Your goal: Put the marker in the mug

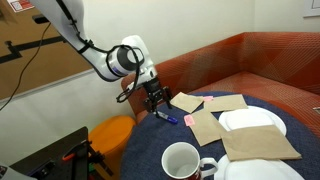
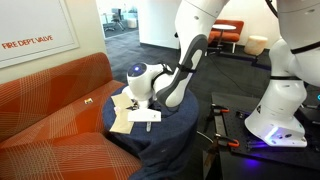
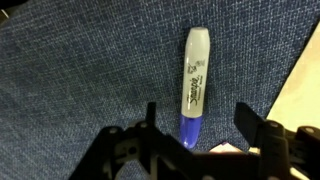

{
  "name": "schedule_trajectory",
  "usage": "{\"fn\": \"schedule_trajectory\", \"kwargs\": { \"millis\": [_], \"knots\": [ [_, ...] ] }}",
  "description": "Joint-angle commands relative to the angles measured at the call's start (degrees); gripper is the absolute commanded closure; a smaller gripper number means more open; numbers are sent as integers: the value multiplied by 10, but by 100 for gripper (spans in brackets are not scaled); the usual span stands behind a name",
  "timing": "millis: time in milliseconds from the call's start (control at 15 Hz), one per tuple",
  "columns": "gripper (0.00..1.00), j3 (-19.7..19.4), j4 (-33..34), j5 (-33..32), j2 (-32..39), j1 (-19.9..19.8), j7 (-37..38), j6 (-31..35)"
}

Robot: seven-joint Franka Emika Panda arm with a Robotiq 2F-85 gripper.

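Note:
The marker [image 3: 195, 80] lies flat on the dark blue cloth, its whitish barrel pointing away and its blue cap towards the wrist camera. It shows as a small blue stick in an exterior view [image 1: 166, 118]. My gripper [image 3: 197, 125] is open, with one finger on each side of the blue cap end and not touching it. In both exterior views it hangs just over the table [image 1: 155, 103] [image 2: 140, 100]. The large white mug [image 1: 182, 160] stands upright and empty at the table's near edge, well apart from the gripper.
A small pink-red object [image 1: 188, 120] lies close beside the marker. Brown napkins [image 1: 205, 125] and white plates [image 1: 250, 120] cover the table beyond it. An orange sofa [image 1: 250, 60] runs behind the table. An orange stool [image 1: 110, 135] stands below the arm.

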Motion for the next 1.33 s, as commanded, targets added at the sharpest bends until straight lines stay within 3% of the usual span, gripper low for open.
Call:
{"fn": "schedule_trajectory", "kwargs": {
  "millis": [0,467,733,1267],
  "knots": [
    [43,-16,16,29,16,17,-24,7],
    [99,-27,26,43,27,29,-33,4],
    [94,-28,21,42,19,35,-36,0],
    [94,-49,-34,7,-82,65,-74,-37]
  ]
}}
